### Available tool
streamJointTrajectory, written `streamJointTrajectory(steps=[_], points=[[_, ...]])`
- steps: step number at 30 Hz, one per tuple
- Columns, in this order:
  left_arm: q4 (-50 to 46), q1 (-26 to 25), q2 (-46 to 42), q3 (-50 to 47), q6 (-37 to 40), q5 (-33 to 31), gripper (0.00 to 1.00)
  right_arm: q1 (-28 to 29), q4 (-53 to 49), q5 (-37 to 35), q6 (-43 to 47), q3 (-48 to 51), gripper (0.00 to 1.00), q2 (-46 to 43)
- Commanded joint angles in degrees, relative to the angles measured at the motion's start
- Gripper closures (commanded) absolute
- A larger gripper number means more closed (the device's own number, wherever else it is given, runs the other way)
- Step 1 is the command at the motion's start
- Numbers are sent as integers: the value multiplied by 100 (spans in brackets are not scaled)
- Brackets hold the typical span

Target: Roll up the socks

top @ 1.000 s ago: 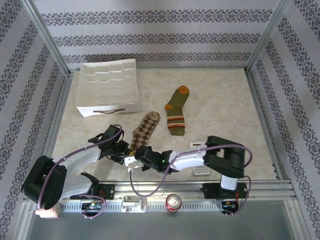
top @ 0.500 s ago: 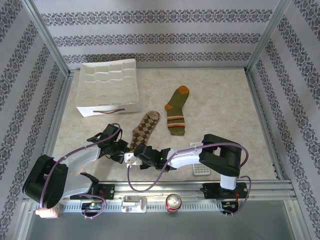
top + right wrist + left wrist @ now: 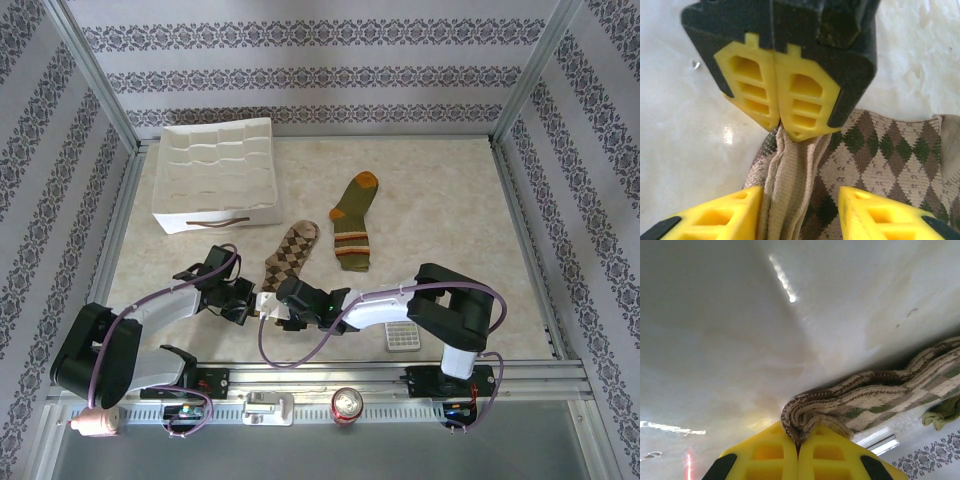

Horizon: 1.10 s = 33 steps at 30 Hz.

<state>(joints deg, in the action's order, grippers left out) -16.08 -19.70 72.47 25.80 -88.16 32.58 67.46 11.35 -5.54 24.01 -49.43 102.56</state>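
The brown-and-tan argyle sock (image 3: pixel 291 254) lies flat in the middle of the table, cuff toward me. My left gripper (image 3: pixel 246 298) is shut on the bunched cuff edge (image 3: pixel 805 420), its yellow fingertips (image 3: pixel 790 107) pinching the fabric from the left side. My right gripper (image 3: pixel 800 205) is open, its fingers straddling the gathered cuff folds of the argyle sock (image 3: pixel 890 155) just opposite the left one. In the top view the right gripper (image 3: pixel 273 301) sits at the cuff too. The olive sock with orange toe (image 3: pixel 354 222) lies flat to the right, untouched.
A white divided organizer box (image 3: pixel 215 172) stands at the back left. A small white gridded piece (image 3: pixel 402 340) lies near the right arm's base, and a can (image 3: pixel 347 403) sits on the front rail. Metal frame posts and patterned walls close in the table.
The right gripper has moved forward onto the argyle cuff, and both arms have shifted slightly away from me. The socks lie as before.
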Motion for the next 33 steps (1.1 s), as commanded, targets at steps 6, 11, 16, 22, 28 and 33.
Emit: streamJointTrajectory(steps=[6, 11, 16, 22, 28, 33], points=[[-382, 172, 133, -18, 223, -321, 100, -54, -353, 589, -485, 248, 46, -700], [-413, 211, 154, 12, 268, -287, 100, -83, -336, 671, -521, 122, 46, -456], [-405, 243, 217, 46, 307, -255, 100, -154, -424, 802, -503, -204, 48, -77], [-374, 256, 234, 57, 309, -251, 100, -232, -371, 746, -546, -347, 58, 193], [-335, 296, 234, 39, 299, -204, 100, -363, -438, 698, -691, -462, 72, 421], [-267, 378, 154, 39, 265, -129, 100, -483, -532, 952, -879, -392, 90, 381]])
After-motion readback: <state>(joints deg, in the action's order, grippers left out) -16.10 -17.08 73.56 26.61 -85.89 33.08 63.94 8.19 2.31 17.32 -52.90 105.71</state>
